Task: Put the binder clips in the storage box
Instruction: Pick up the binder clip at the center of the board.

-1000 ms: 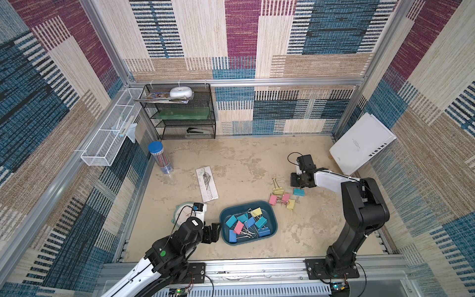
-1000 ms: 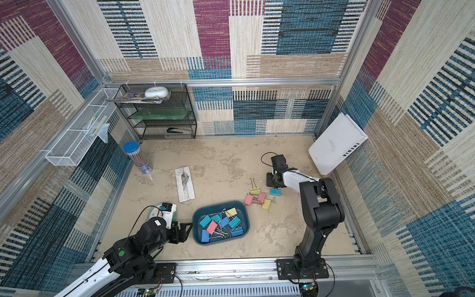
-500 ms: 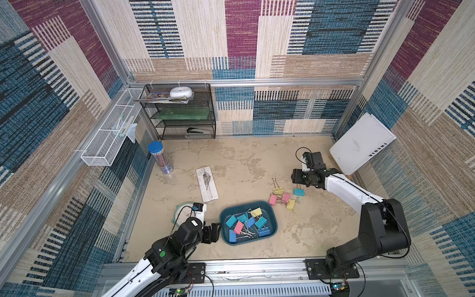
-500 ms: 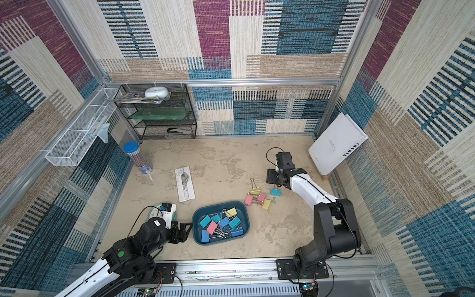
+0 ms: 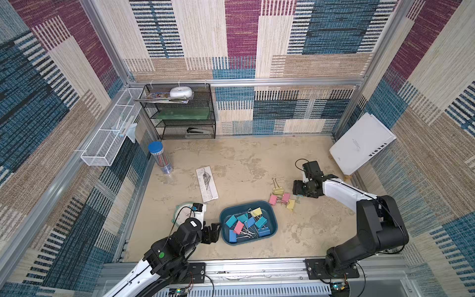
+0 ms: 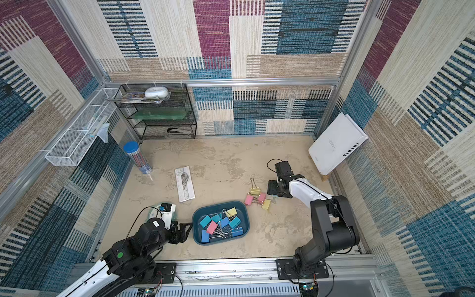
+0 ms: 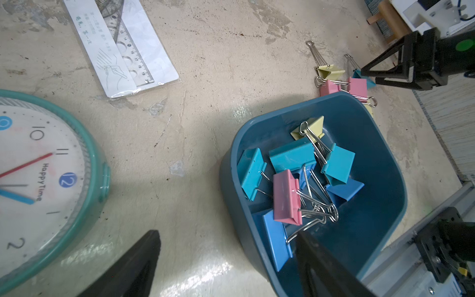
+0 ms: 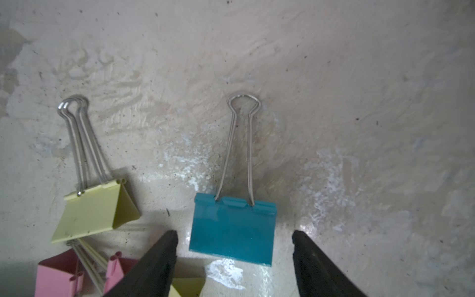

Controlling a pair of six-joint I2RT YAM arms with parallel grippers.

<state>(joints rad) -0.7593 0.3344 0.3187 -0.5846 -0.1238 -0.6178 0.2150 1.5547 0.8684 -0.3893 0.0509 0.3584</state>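
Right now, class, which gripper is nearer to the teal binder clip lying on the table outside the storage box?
Right. The right gripper stands open, fingers either side of the teal binder clip; the left gripper is beyond the storage box, well away.

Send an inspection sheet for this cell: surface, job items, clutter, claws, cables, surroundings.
Surface: tabletop, stained and scuffed.
Job's things: storage box holds several binder clips; five loose clips beside it, a teal clip among them.
Clutter: clock, ruler pack, pencil tube.
Grippers: left claw open, at the box's rim; right claw open, straddling the teal clip, not touching.
Cables: right wrist cable loop, left arm cable, both clear of the clips.
Surroundings: black mesh rack, white wire basket, white book leaning on the wall.
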